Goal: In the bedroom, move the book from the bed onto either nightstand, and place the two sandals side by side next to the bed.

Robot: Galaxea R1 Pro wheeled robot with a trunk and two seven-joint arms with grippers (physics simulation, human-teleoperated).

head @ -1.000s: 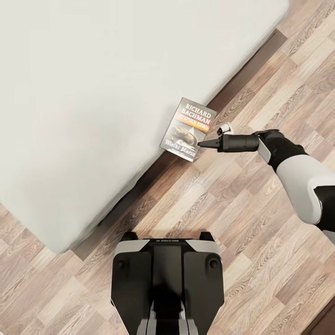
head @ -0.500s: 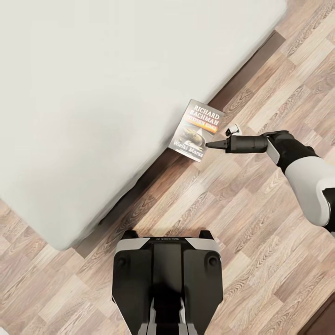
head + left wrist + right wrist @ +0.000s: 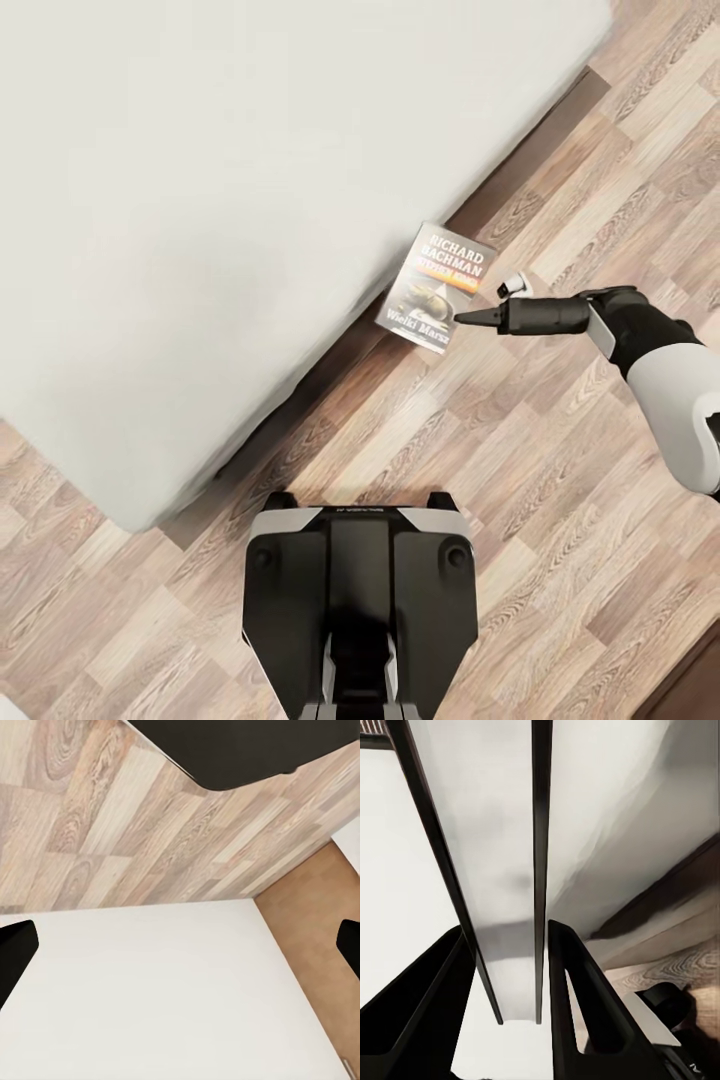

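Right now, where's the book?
In the head view the book is right of centre, gripped at its edge by the right gripper, overhanging the bed edge above the wood floor.

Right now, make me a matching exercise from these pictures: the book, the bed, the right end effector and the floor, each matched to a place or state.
Things:
1. book
2. bed
3. right end effector
4. floor

Descriptions:
A. light wood planks
B. shut on the book's edge
C. plain pale mattress, dark frame
D. held past the bed's edge, cover up

Pairs: 1-D, 2-C, 3-B, 4-A
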